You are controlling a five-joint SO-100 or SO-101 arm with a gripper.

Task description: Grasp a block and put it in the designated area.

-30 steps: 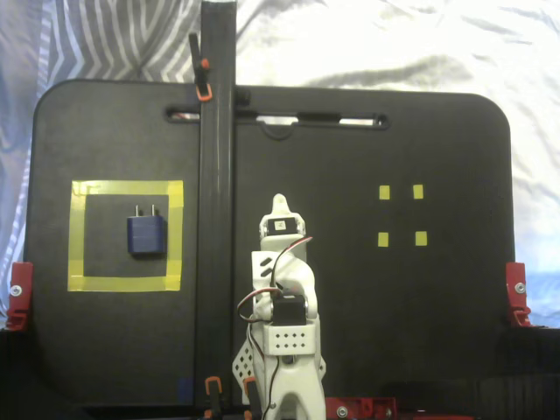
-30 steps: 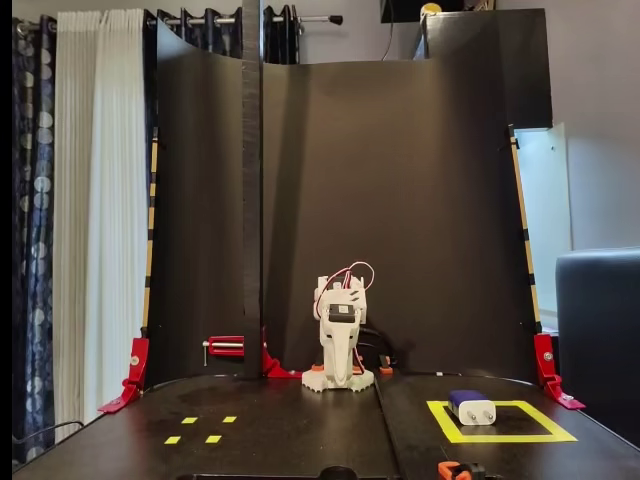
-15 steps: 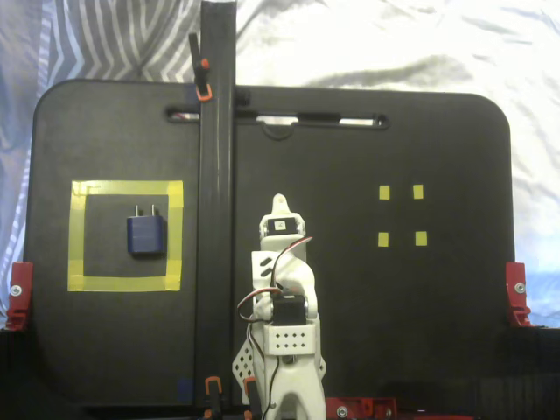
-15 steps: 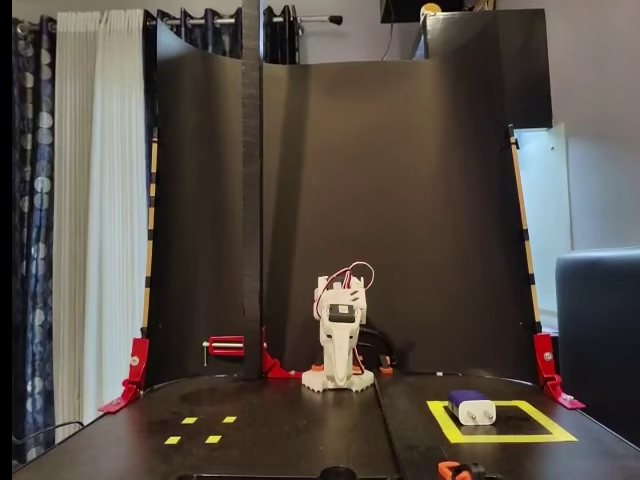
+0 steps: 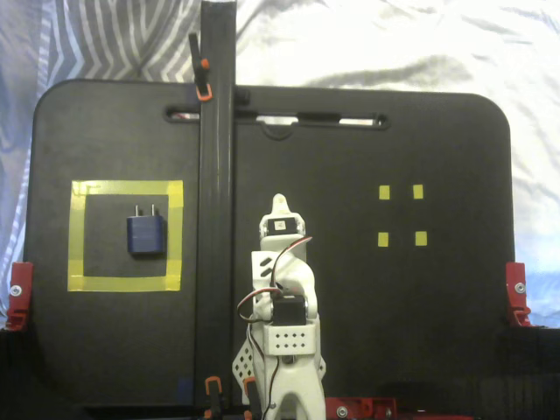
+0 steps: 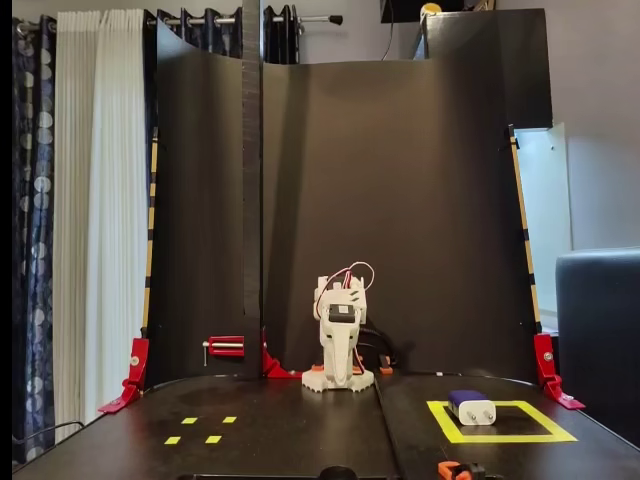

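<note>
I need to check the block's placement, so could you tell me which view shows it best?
The fixed view from above: the block lies fully inside the designated area, its two prongs visible, clear of the tape. The low fixed view shows the block side-on, its gaps to the tape foreshortened.

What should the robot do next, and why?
Probably nothing more than stay folded. The block already lies wholly inside the designated area, prongs pointing to the board's far edge, and the arm sits tucked at its base, away from it. Its hand's state cannot be made out.
</note>
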